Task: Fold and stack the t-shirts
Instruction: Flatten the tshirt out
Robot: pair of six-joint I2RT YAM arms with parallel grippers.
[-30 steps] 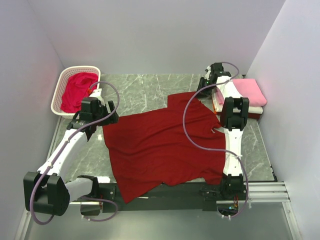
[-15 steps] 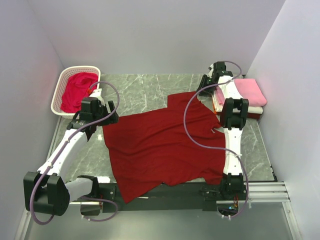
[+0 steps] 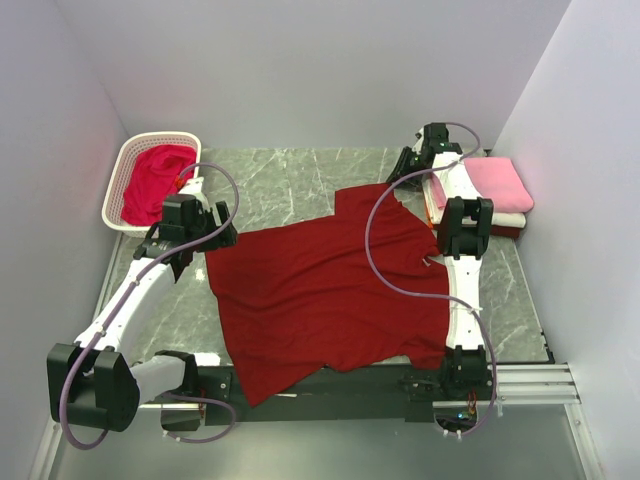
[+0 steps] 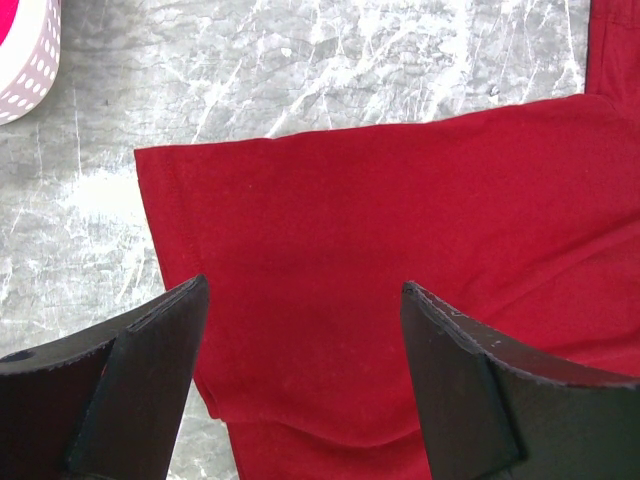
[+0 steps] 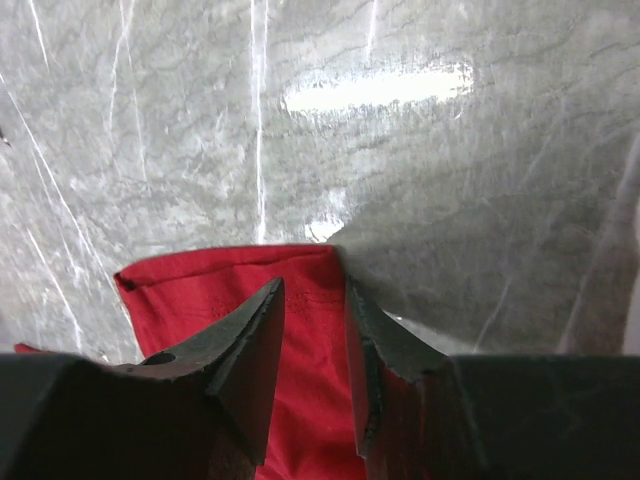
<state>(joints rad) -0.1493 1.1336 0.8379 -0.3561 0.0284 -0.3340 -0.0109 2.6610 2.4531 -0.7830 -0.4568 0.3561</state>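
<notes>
At the near edge of the marble table [image 3: 280, 180], between the two arm bases, a corner of the large dark red t-shirt [image 3: 320, 290] laps over onto the dark rail. The rest of it lies spread across the middle of the table, mostly flat with a few shallow creases.

Farther in, on the left, the left gripper [image 4: 302, 290] hangs above the shirt's left edge with its fingers spread wide and nothing between them.

Farther back on the right, the right gripper [image 5: 314, 287] sits low over the hem of the shirt's far sleeve. Its fingers are only a narrow gap apart, and I see no cloth pinched in that gap.

At the back left stands a white lattice basket [image 3: 160, 137] holding the crimson t-shirt [image 3: 155, 180]. At the back right, the pink folded t-shirt [image 3: 500, 180] lies on top of the white one [image 3: 510, 219].
</notes>
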